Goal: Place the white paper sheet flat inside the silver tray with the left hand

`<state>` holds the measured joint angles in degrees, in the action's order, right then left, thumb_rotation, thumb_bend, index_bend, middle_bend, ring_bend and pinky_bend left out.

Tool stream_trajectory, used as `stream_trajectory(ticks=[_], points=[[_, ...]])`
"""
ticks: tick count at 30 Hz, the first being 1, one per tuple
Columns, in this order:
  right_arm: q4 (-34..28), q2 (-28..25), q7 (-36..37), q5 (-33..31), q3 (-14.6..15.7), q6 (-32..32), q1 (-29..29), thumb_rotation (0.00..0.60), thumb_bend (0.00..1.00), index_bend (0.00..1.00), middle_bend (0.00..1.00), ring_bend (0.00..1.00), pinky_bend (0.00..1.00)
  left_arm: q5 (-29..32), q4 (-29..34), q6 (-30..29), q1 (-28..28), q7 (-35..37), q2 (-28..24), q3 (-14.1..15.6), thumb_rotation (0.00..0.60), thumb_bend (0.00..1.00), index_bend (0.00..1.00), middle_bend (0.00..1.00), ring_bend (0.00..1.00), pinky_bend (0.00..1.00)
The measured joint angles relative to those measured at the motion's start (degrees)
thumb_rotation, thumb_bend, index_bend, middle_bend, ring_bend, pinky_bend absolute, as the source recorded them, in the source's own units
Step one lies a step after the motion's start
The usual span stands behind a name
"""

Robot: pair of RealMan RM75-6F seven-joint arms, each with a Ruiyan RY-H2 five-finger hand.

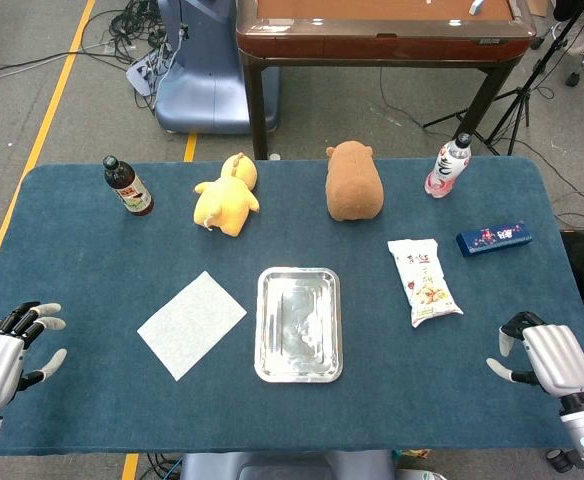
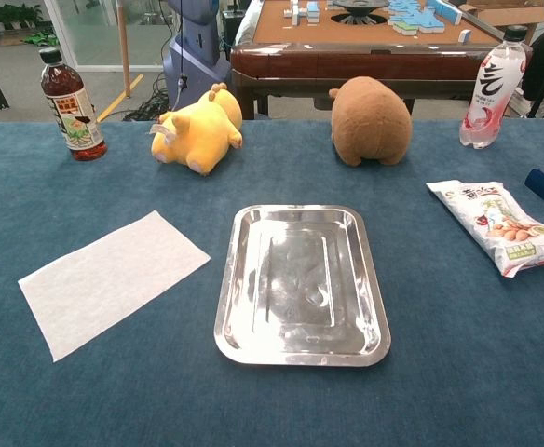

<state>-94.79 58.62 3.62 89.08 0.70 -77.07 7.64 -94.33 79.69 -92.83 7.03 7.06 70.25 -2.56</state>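
The white paper sheet (image 1: 192,324) (image 2: 114,280) lies flat on the blue table, turned at an angle, just left of the silver tray (image 1: 299,372) (image 2: 302,351). The tray is bare inside. My left hand (image 1: 10,353) hovers at the table's front left corner, well to the left of the sheet, fingers spread and holding nothing. My right hand (image 1: 544,360) sits at the front right corner, fingers loosely apart and holding nothing. Neither hand shows in the chest view.
Along the back stand a dark sauce bottle (image 1: 127,186), a yellow plush (image 1: 227,195), a brown plush (image 1: 353,180) and a pink drink bottle (image 1: 449,166). A snack bag (image 1: 424,280) and a blue box (image 1: 493,238) lie right of the tray.
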Motion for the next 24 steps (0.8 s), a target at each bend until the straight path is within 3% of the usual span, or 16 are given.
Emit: stream_trajectory(ticks=[12,15,24], points=[[-0.23,0.3,-0.95,-0.38,-0.16,0.33,0.19,0.6,0.19,0.68,0.6,0.36,0.68,-0.37,-0.47,-1.58,-0.24,0.43,0.54,-0.17,0.6,0.24,0.47,0.35,0.25,0.42],[-0.66,0.23,-1.64,-0.34,-0.23,-0.12,0.07,0.6,0.18,0.68,0.59,0.36,0.66,-0.93,-0.57,-1.72,-0.12,-0.15,0.96,0.01,0.6,0.23,0.45,0.39,0.26,0.43],[-4.32,-0.87,-8.09,-0.39,-0.8,-3.69,-1.26,0.6,0.11,0.68,0.5,0.35,0.42,-5.32,-0.56,0.42,1.49,-0.34,1.84,2.74,0.6,0.23,0.43,0.43,0.26,0.44]])
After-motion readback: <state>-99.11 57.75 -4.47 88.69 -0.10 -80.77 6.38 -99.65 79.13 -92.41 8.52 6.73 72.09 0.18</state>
